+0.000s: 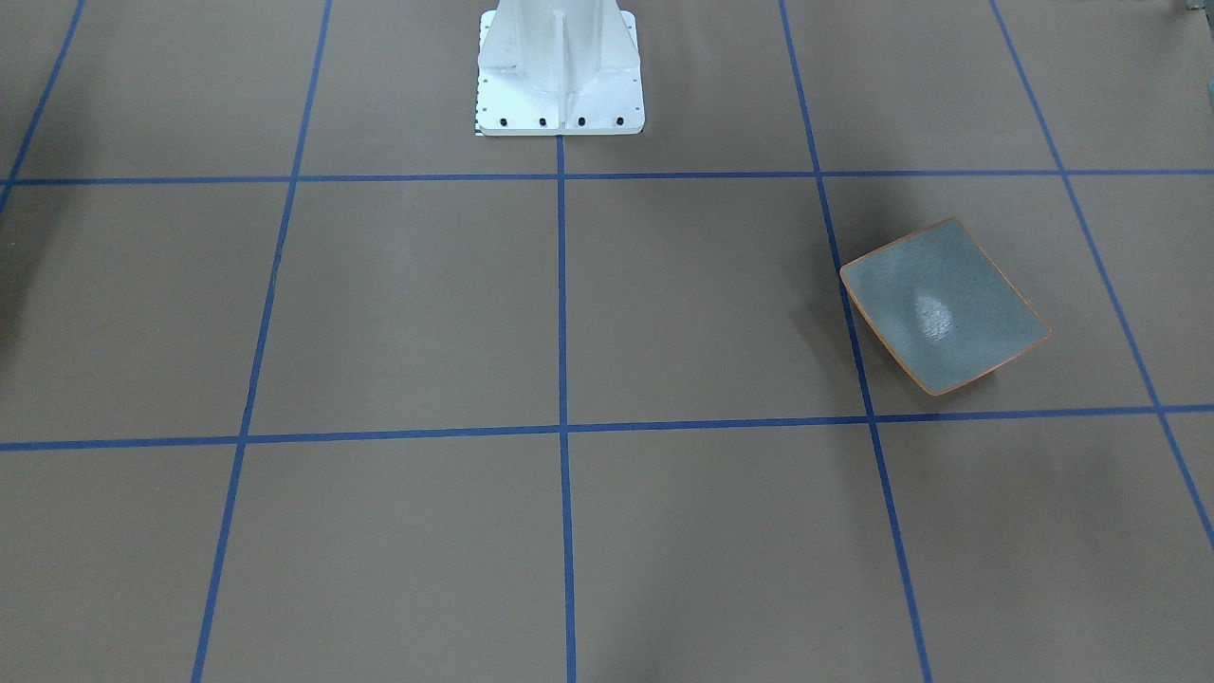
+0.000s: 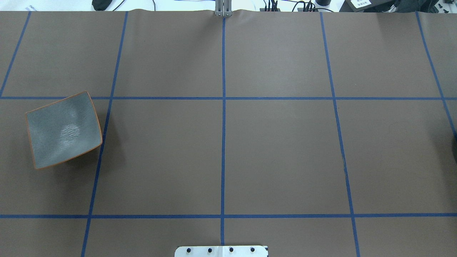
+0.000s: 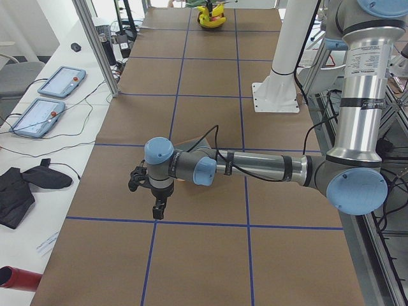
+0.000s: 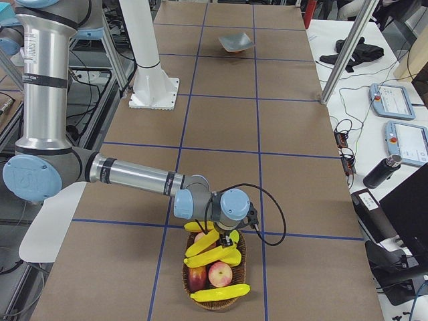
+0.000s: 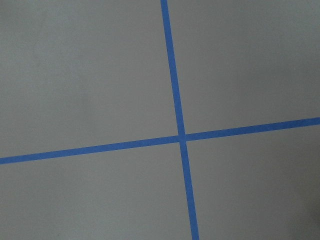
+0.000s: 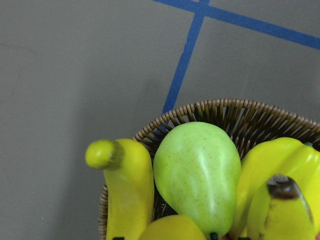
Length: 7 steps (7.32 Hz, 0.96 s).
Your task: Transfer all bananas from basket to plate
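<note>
We see the right gripper (image 4: 231,235) right over the bananas (image 4: 215,253) heaped crosswise in the basket (image 4: 194,294), far nearer them than the left gripper (image 3: 157,207) waiting beside the distant plate (image 2: 64,130), with nothing held yet, though we cannot tell either gripper's opening.

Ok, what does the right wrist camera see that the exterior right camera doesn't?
Only the right wrist camera shows the green pear. Only exterior right shows the red apples, the right gripper over the fruit, and the faraway plate. Both show the basket, the bananas and the blue tape lines.
</note>
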Tool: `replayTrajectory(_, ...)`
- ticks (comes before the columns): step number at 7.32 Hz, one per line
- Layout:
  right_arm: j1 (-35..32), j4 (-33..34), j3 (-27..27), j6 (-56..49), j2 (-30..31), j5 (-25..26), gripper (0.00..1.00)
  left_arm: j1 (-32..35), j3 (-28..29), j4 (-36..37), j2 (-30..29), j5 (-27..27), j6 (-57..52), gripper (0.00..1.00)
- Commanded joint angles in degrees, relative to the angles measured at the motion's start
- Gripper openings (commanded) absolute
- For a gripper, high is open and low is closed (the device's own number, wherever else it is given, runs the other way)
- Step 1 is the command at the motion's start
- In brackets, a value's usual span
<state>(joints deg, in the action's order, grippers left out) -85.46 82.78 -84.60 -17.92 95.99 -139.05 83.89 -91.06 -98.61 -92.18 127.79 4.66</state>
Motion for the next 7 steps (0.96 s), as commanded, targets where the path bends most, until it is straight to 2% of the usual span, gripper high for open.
replayTrajectory(1,0.1,0.0,0.0,0.3,-0.7,-0.2,0.59,0.0,-0.1,0.0,0.1,0.0,0.0,1.00)
replayTrajectory(4,0.0,0.1,0.0,0.3,-1.4,-0.3,0.36,0.0,-0.4,0.0,0.0,0.1,0.2,1.00)
replayTrajectory(7,0.0,0.1,-0.4,0.3,-2.1,-0.3,0.00,0.0,-0.5,0.0,0.0,0.1,0.3,1.00)
